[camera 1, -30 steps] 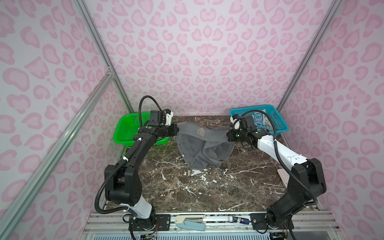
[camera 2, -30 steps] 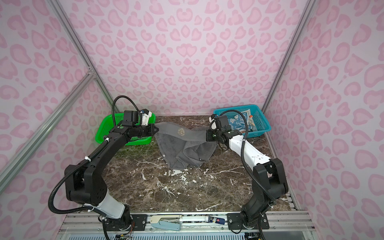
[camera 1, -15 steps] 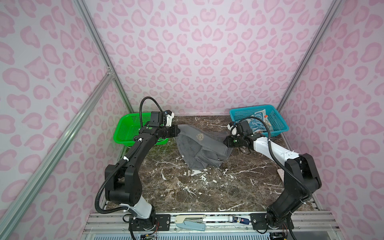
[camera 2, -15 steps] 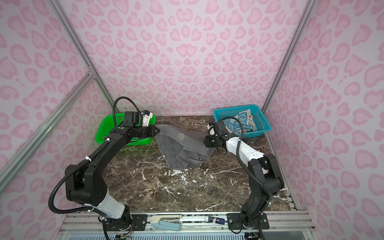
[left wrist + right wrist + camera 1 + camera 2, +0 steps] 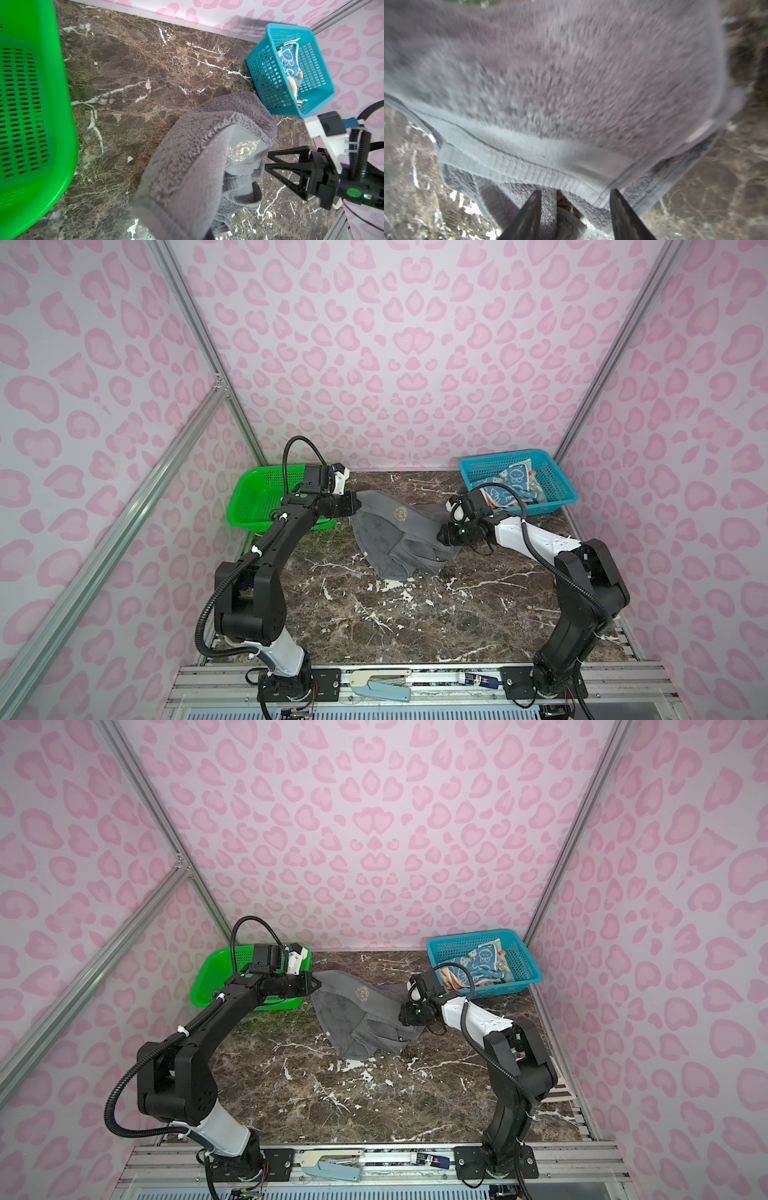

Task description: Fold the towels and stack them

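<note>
Currently, both top views: left gripper (image 5: 356, 504) is clamped on one corner of the large dark-grey terry towel with a gold crest (image 5: 395, 537). That corner is held clear of the brown marble tabletop (image 5: 374, 614), and the cloth sags away from that hand into a heap. Right gripper (image 5: 402, 1014) sits at the heap's far edge.

Left wrist view: crest faces up just ahead of my left hand. Right gripper (image 5: 267, 161) has its tips parted beside the hem and grips nothing. Beyond it, the teal perforated plastic basket (image 5: 259, 68) holds the small blue rabbit-print towel (image 5: 287, 60) and the orange-cream one (image 5: 293, 83).

Right wrist view: blurred. Fingers (image 5: 529, 212) are spread, with the hem at their tips. Contact unclear.

My read: I'm spreading the grey towel for its first fold. Next, the right hand needs a single-layer corner, then a pull away from the left.
</note>
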`<state>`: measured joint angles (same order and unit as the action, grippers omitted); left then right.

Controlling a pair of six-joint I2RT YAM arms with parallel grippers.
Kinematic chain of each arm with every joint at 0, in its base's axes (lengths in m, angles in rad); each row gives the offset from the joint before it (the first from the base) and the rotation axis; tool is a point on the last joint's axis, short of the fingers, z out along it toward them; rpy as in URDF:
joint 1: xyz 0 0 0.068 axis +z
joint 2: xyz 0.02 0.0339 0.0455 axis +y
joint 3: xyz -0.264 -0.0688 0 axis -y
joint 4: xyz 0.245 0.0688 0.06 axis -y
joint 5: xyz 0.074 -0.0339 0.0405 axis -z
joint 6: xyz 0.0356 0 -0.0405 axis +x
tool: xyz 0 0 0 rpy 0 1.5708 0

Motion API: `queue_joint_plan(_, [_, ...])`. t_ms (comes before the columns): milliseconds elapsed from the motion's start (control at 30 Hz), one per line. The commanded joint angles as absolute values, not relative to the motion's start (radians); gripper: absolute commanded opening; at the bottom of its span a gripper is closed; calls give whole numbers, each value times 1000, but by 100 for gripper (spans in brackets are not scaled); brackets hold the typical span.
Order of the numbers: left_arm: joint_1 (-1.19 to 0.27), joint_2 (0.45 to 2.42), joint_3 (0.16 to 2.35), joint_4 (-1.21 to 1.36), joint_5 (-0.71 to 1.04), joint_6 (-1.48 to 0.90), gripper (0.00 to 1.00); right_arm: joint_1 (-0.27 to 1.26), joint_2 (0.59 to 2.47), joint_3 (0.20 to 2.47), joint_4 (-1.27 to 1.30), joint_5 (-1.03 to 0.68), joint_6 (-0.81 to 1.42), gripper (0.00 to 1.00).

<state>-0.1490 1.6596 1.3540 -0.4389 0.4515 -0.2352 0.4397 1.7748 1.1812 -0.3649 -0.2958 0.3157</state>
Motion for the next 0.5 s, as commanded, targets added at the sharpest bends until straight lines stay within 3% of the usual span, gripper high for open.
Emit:
queue_joint_plan(0, [-149,1668,1354,-415,460,-236,4,488,1784,1185,-338,-199,258,58])
queue_joint_plan(467, [-162,1625,1428,-382,556,-336,3,658,1721,1232,-103,-137,36,65])
